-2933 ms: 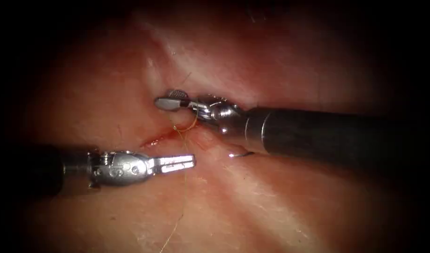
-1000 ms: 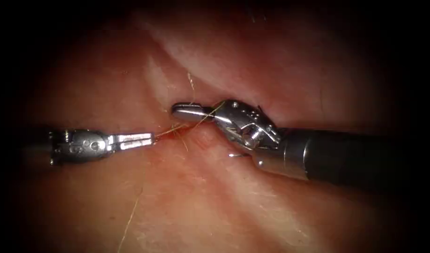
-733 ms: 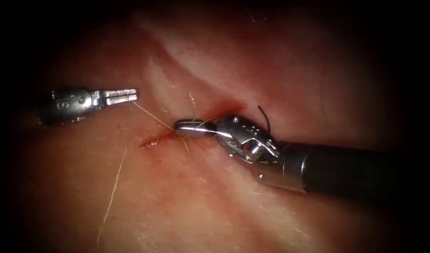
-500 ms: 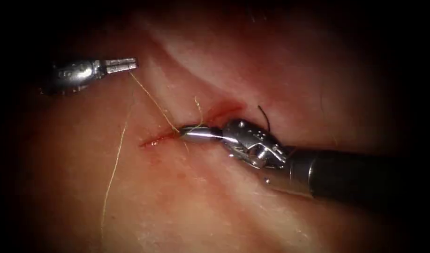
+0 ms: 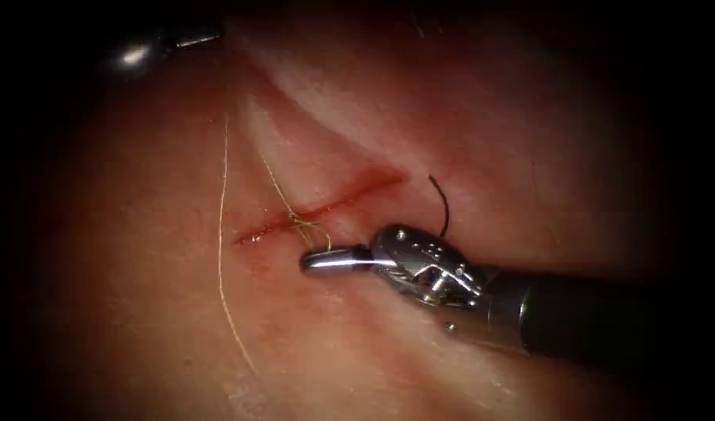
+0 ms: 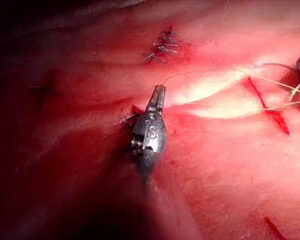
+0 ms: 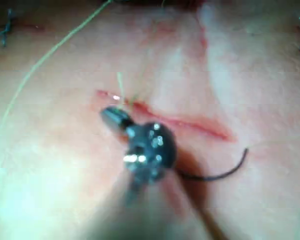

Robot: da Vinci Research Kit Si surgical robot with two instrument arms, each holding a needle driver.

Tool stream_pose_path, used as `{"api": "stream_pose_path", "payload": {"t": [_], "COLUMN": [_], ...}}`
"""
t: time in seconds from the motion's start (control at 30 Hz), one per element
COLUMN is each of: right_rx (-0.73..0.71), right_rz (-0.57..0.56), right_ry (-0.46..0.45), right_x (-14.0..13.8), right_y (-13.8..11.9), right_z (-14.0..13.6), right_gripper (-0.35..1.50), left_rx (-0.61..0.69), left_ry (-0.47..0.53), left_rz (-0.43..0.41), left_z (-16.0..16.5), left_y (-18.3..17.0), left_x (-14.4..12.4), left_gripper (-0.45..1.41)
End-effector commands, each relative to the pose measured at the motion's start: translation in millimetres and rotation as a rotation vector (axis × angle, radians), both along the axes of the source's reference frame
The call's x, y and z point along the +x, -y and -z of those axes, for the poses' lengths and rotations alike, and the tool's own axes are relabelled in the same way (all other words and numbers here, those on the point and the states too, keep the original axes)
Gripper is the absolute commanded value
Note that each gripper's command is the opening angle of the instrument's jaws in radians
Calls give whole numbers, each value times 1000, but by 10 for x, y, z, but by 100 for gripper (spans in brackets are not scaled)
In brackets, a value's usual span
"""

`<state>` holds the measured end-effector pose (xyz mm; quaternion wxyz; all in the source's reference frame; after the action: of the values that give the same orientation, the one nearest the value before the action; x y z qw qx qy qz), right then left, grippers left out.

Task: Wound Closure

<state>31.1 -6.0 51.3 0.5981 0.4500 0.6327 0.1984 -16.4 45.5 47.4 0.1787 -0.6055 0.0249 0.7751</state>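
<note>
Gripping the thread (image 5: 223, 195) with closed jaws, the left tool (image 5: 164, 43) is holding it taut above the cut (image 5: 318, 206); the right tool (image 5: 326, 260), jaws closed on a short thread end, is lying just below the cut, while the needle (image 5: 441, 204) is sitting in the tissue (image 5: 357, 343) beside it.

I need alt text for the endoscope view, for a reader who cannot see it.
Thread crosses the red cut in the tissue. The right end effector, shut and holding a short thread end, lies just below the cut; the left end effector, far upper left, holds the thread. The dark curved needle rests by the cut's right end, held by neither.
</note>
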Motion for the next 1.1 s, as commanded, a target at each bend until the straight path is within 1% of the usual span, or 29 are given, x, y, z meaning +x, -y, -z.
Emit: {"api": "stream_pose_path", "payload": {"t": [0.03,0.23,0.4,0.57,0.77,0.97,1.1], "right_rx": [4,10,8,12,11,-1,-6], "right_rz": [17,54,63,36,13,9,13], "right_ry": [-12,-20,-19,0,17,13,15], "right_x": [6,-5,-7,-9,-7,-10,-11], "right_y": [3,8,9,0,-3,4,9], "right_z": [2,7,7,4,0,-6,-8], "right_gripper": [-35,-35,-35,-35,-35,-35,-35], "left_rx": [-2,-4,-21,-23,-34,-37,-38], "left_ry": [-3,-11,-20,-22,-43,-77,-107], "left_rz": [2,12,15,21,38,67,90], "left_z": [-8,-23,-41,-56,-71,-80,-83], "left_y": [-6,-30,-40,-45,-55,-65,-72], "left_x": [-4,3,10,14,25,40,61], "left_gripper": [-45,-45,-45,-45,-45,-45,-45]}}
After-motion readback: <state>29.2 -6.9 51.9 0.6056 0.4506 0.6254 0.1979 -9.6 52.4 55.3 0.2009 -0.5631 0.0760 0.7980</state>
